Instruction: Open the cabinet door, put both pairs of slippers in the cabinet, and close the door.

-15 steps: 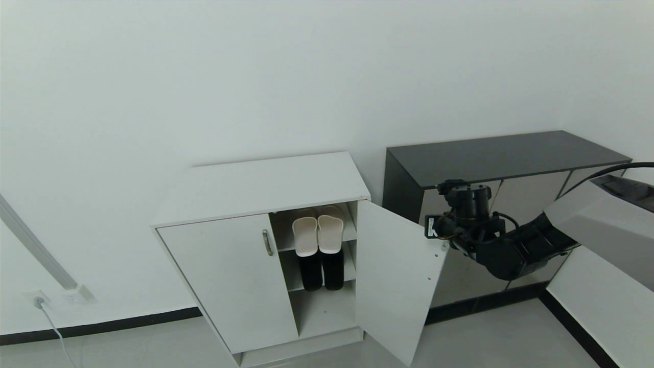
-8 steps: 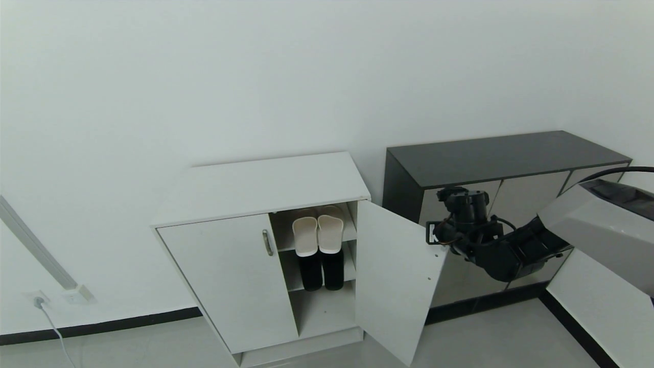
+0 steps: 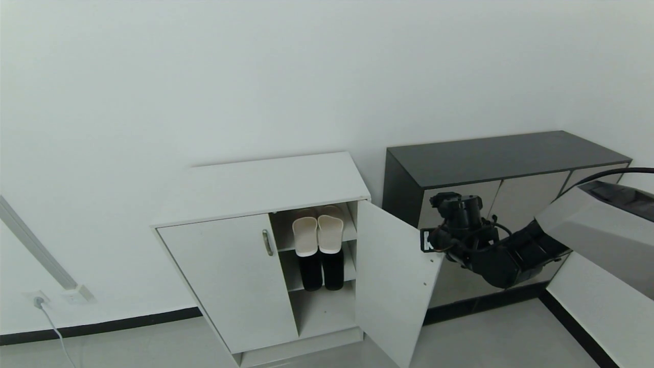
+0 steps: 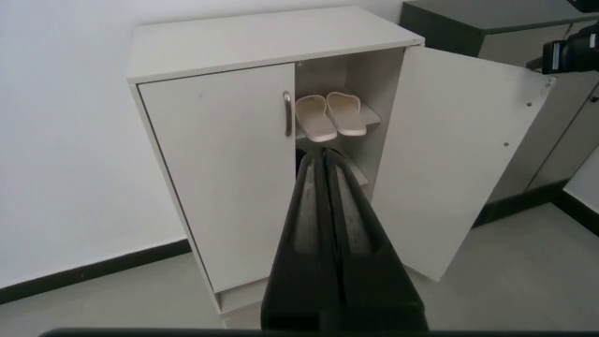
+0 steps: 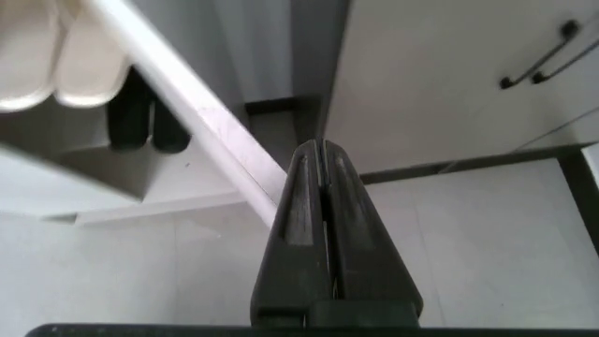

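Both pairs were already inside the cabinet (image 3: 255, 186): the white slippers (image 3: 318, 234) lay on the upper shelf (image 3: 350, 234) with their ends past its front edge, and the black slippers (image 3: 322, 271) were on the lower shelf (image 3: 349, 280). Closing therefore looked like the step in hand. The cabinet door (image 3: 391, 276) stood swung out toward the robot, hinged on the cabinet's right wall, its long free edge running top to bottom. The right gripper (image 3: 427, 240) sat by the upper end of that free edge, on the door's outer face, the side turned toward the dark sideboard (image 3: 500, 153). Its jaws were pressed together and clamped on nothing. In the right wrist view the door's thin edge crossed just ahead of the closed tips, seemingly touching them, though contact could not be made out for certain. The door thus lay to the left of the jaws, so a leftward push toward the opening should carry it shut. The left gripper (image 4: 321, 159), jaws likewise together, hung well back in front of the cabinet, much farther from the door than the right.
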`<state>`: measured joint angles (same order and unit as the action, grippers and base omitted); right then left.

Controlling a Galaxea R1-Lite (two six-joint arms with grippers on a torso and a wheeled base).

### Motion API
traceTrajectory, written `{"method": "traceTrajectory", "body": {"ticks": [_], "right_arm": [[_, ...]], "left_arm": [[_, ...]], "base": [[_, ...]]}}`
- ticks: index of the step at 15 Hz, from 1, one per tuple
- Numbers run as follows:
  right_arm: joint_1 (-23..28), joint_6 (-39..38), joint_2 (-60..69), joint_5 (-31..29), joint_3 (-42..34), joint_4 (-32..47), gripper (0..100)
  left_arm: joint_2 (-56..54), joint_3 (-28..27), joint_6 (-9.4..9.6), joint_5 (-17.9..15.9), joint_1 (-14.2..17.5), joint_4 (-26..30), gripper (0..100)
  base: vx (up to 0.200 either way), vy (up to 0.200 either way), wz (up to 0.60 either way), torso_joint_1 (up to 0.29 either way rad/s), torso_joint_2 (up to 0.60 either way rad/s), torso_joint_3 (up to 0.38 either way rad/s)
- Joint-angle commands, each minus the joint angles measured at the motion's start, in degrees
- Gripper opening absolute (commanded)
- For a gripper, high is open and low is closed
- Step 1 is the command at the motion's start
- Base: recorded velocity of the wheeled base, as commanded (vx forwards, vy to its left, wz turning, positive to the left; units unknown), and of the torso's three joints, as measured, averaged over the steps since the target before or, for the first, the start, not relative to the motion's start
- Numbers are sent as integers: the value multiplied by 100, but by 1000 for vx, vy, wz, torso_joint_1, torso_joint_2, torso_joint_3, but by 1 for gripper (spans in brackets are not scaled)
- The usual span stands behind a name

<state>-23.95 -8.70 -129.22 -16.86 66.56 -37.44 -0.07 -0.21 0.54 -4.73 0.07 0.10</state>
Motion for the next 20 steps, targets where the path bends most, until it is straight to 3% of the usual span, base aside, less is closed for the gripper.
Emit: {"method": "traceTrajectory", "body": {"ticks": [1, 5, 6, 7, 10, 20], "right_arm": [[-312, -17, 231, -2, -231, -18, 0], [-1103, -228, 626, -10, -688, -18, 0], [-1103, -228, 626, -10, -688, -18, 0], [-1489, -334, 846, -28, -829, -18, 0], [-1771, -325, 1153, -2, -1110, -44, 0], [-1902, -167, 1215, -2, -1365, -150, 0]], "left_arm": [[7, 3, -1, -2, 1, -1, 0], [7, 3, -10, -2, 1, -1, 0], [7, 3, -10, -2, 1, -1, 0], [7, 3, -10, -2, 1, -1, 0], [7, 3, -18, -2, 1, -1, 0], [7, 3, -27, -2, 1, -1, 0]], "base": [[0, 0, 0, 0, 0, 0], [0, 0, 0, 0, 0, 0], [0, 0, 0, 0, 0, 0], [0, 0, 0, 0, 0, 0], [0, 0, 0, 0, 0, 0], [0, 0, 0, 0, 0, 0]]}}
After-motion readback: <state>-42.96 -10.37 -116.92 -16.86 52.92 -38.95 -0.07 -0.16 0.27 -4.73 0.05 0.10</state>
